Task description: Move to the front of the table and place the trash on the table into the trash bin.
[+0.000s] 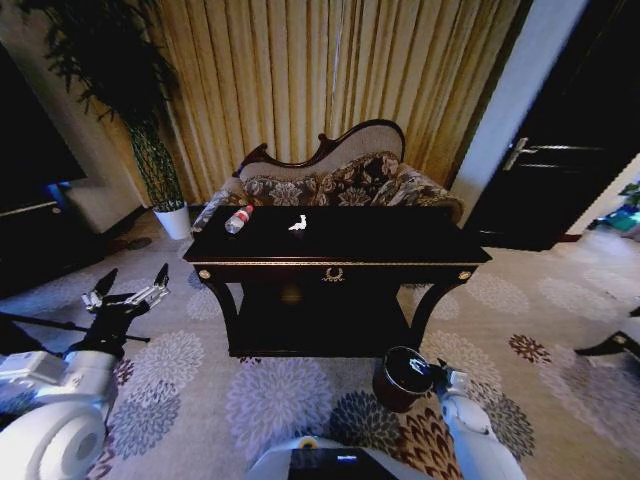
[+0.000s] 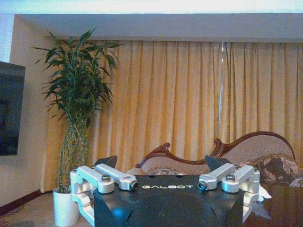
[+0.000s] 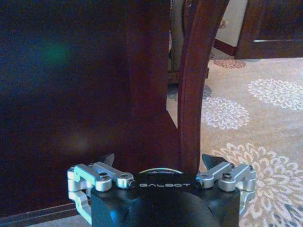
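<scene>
Jaws of the left gripper [image 1: 128, 285] stand spread and empty at 9 o'clock; right gripper [image 3: 161, 165] jaws likewise spread (low, facing a desk leg). Trash bin [image 1: 402, 378] sits on the carpet at 5 o'clock. Farther, the desk [image 1: 400, 245] carries bottle [image 1: 238, 219] and paper scrap [image 1: 298, 223] toward 12 o'clock.

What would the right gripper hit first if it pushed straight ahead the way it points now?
Most likely the table's curved leg, which stands directly ahead of the open right gripper in the right wrist view. The trash bin's rim may come first; depth is unclear.
</scene>
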